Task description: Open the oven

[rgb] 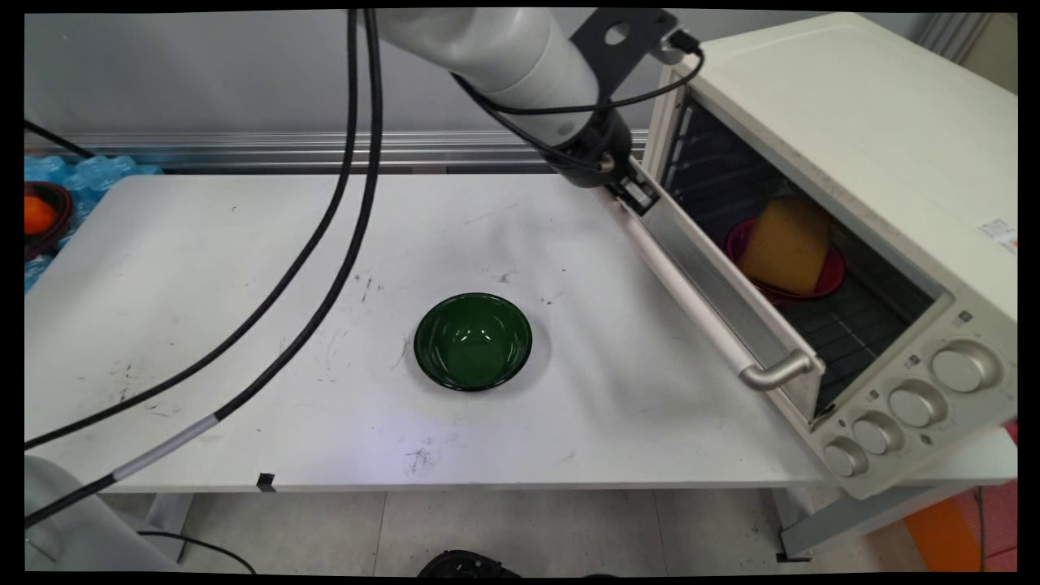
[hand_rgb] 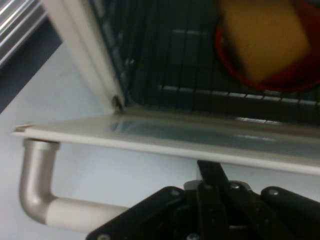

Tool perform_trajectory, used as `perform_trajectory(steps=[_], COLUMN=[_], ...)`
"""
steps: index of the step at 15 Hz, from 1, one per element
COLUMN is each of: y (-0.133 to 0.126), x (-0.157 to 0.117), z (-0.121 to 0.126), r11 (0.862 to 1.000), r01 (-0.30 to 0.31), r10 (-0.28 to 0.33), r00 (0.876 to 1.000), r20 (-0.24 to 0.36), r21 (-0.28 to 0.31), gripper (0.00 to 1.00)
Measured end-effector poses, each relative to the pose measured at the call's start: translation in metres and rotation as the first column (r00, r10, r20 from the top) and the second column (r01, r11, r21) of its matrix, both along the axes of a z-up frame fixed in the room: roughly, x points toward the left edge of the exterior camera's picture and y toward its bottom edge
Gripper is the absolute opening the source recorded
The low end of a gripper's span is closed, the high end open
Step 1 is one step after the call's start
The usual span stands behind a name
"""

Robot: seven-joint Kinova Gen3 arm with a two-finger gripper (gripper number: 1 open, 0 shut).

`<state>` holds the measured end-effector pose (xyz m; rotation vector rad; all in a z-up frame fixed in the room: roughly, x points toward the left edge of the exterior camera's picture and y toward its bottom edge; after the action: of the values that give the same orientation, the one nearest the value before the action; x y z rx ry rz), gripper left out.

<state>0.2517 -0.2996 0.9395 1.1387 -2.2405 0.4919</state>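
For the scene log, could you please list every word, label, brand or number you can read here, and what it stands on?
No text can be read in either view.
Sticker on the toaster oven, at its right side: print too small to read.
Marks beside the oven's knobs: too small to read.

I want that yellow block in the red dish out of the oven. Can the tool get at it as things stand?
Probably yes: the oven door hangs open and nothing stands before the yellow block in its red dish. The tool is at the door's far end.
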Motion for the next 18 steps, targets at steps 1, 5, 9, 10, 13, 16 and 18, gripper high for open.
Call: perform_trajectory(steps=[1,5,9,10,13,16,18], y=[0.001,0.007,0.009,0.009,0.011,0.012,0.013], x=[0.002,0.012,0.019,0.021,0.026,0.033,0.037], z=[-0.002,-0.012,-0.022,-0.025,-0.036,-0.047,-0.052], r11=[1.000,1.000,0.999,0.999,0.998,0.995,0.994], r01=[-0.002,-0.008,0.008,0.016,0.045,0.078,0.093], r10=[0.002,0.008,-0.010,-0.018,-0.047,-0.081,-0.097], r00=[1.000,1.000,0.999,0.999,0.997,0.995,0.993], r20=[0.004,0.022,0.037,0.042,0.054,0.064,0.066], r21=[0.005,0.021,0.032,0.036,0.049,0.058,0.061], gripper=[0.00,0.00,0.00,0.00,0.00,0.00,0.00])
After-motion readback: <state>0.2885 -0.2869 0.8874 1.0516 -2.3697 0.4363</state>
